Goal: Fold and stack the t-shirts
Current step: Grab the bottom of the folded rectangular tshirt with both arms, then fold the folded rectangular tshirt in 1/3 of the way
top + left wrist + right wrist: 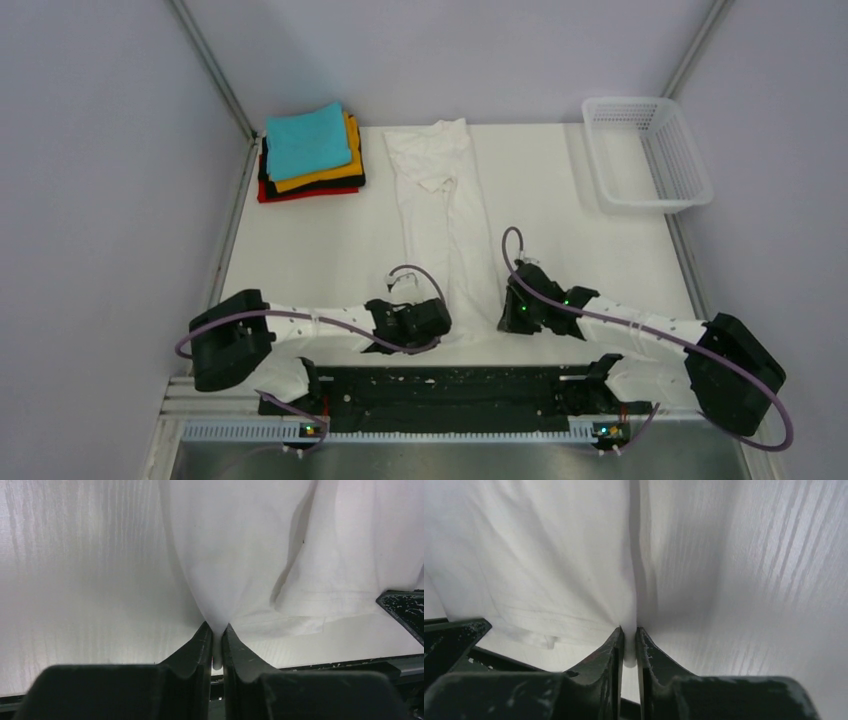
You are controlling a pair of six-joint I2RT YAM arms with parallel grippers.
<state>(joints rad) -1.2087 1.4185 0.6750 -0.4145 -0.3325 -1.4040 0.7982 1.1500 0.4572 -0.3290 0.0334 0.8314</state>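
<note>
Left tool [216, 630]: jaws closed, a fold of the white t-shirt [225, 555] pinched between the tips. Cloth rises taut from the pinch.

Right tool [629, 630]: jaws closed likewise on a fold of the same shirt.

Top view: both tools sit low at the near end of the shirt, left tool on its left corner, right tool on its right corner. The shirt lies as a long narrow strip down the middle of the tabletop [300, 250], running from the far edge toward the arms.

Far left corner: folded stack, teal t-shirt [307, 138] on top, then orange t-shirt [330, 175], black t-shirt [340, 185], red t-shirt [300, 195] at the bottom. Only a narrow gap from the white shirt.

Far right corner: white mesh basket [594, 150].
</note>
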